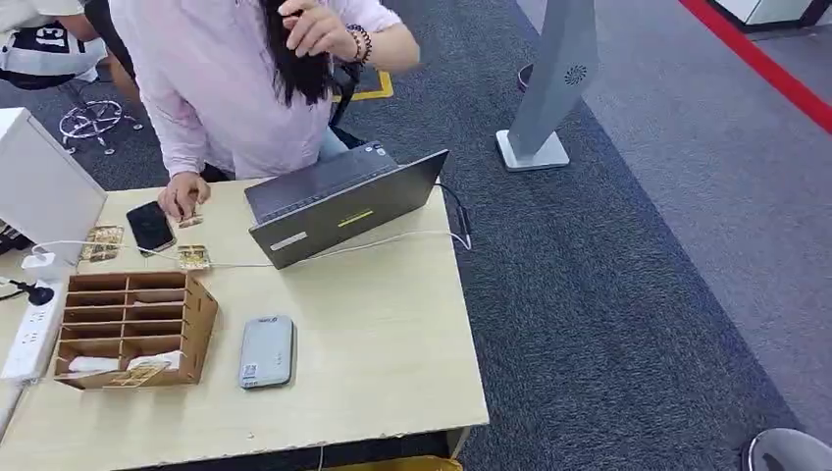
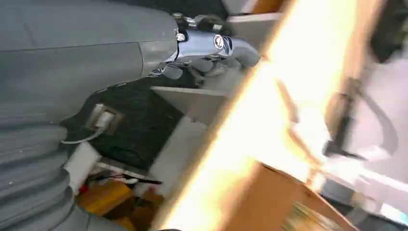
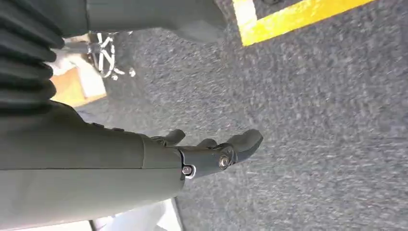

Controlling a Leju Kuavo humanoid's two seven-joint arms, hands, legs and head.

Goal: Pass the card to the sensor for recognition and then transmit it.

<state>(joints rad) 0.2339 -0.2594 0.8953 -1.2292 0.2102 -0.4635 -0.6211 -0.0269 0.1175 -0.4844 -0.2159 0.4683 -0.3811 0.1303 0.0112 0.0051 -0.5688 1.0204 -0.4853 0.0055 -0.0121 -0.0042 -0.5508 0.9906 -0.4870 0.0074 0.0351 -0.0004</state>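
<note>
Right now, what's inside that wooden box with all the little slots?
The wooden organizer has mostly bare slots. The lowest row holds something white and a gold patterned card poking out in front. The dividers hide how far back they reach.

Open grey laptop (image 1: 338,201) sitting at the far edge of the light wood table (image 1: 392,343), person in a pink shirt (image 1: 221,83) leaning over it, black phone (image 1: 150,226) lying by their hand, white power strip (image 1: 27,329) lying at the table's left edge, grey stand (image 1: 549,83) standing on dark carpet (image 1: 628,294)
</note>
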